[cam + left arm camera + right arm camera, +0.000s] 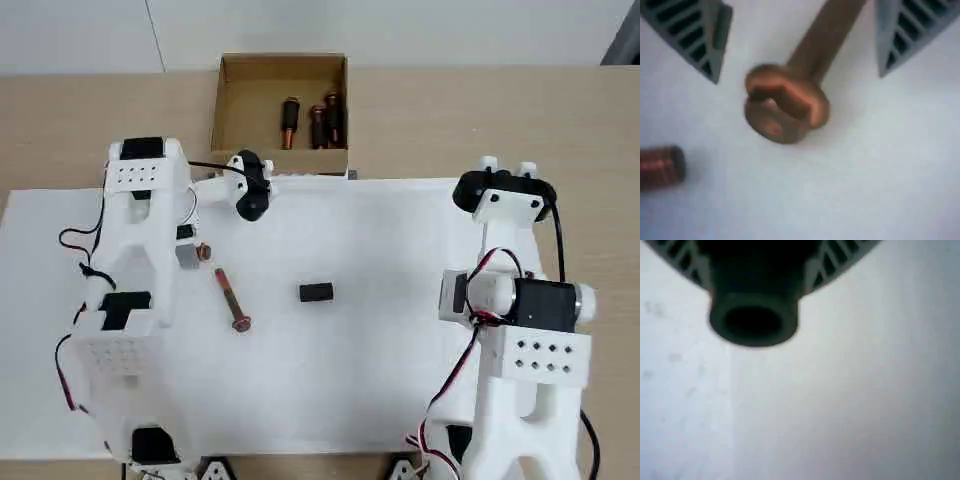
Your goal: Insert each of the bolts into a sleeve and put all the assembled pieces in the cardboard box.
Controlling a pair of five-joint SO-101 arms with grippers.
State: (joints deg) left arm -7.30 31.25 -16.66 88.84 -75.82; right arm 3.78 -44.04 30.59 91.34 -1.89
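My left gripper is open just above the white mat, one finger on each side of a copper bolt whose hex head points toward the camera. From above, that bolt's head peeks out beside the left gripper. A second copper bolt lies loose on the mat close by, and its threaded tip is in the left wrist view. My right gripper is shut on a black sleeve, open bore facing the camera, over the mat's right side. Another black sleeve lies mid-mat.
The cardboard box stands at the back beyond the white mat and holds several assembled bolt-and-sleeve pieces. Both arm bases stand near the front edge. Bare mat lies between the loose sleeve and the right arm.
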